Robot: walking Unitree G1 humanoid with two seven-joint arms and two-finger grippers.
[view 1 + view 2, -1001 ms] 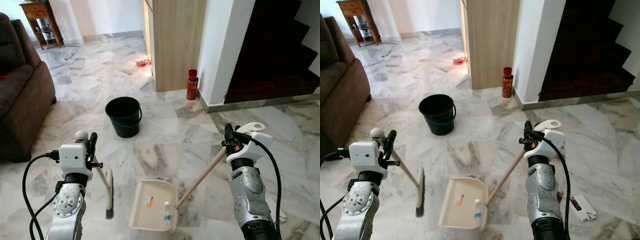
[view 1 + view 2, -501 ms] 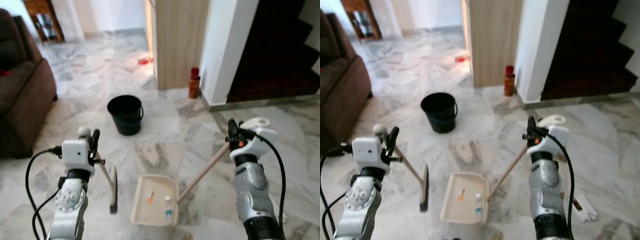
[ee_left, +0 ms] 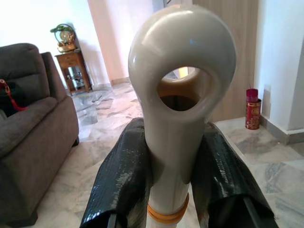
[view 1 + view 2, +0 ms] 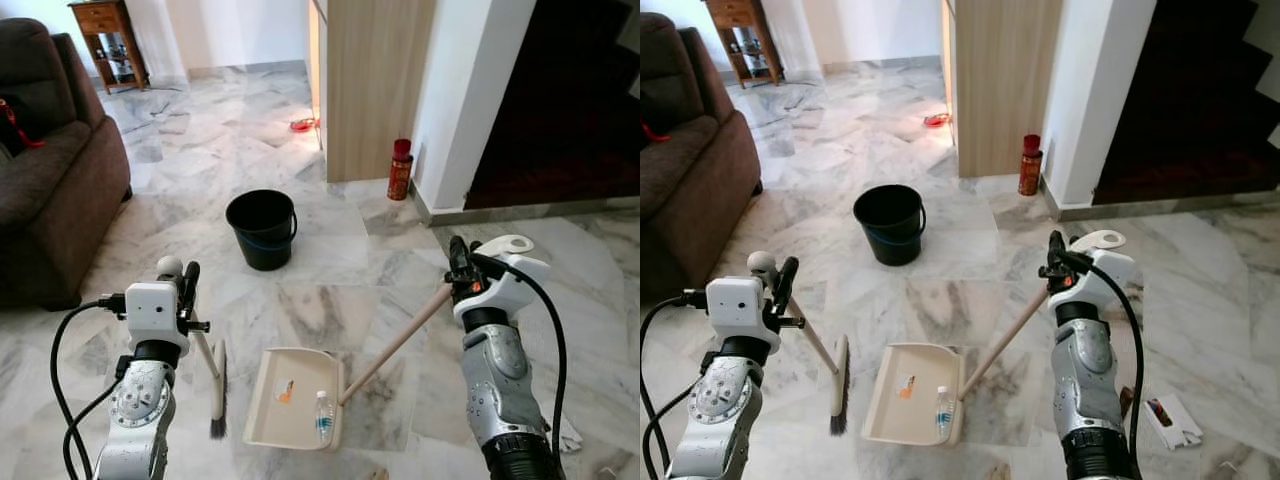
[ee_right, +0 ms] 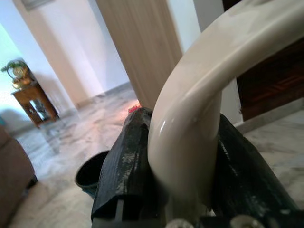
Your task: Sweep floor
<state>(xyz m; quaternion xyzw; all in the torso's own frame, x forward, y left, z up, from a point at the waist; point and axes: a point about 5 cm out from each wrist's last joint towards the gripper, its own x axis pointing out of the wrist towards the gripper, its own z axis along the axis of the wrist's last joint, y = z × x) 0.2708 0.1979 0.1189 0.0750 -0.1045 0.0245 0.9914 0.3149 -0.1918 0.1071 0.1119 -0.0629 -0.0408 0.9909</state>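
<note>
Jaws of the left gripper clamped the broom handle, right gripper clamped the dustpan handle, both tools resting on the marble floor near a black bucket.

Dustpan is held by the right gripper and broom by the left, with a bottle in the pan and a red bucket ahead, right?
Only the colour is wrong: the bucket is black, as the left eye view shows. The right gripper holds the dustpan with the bottle in it; the left gripper holds the broom.
</note>
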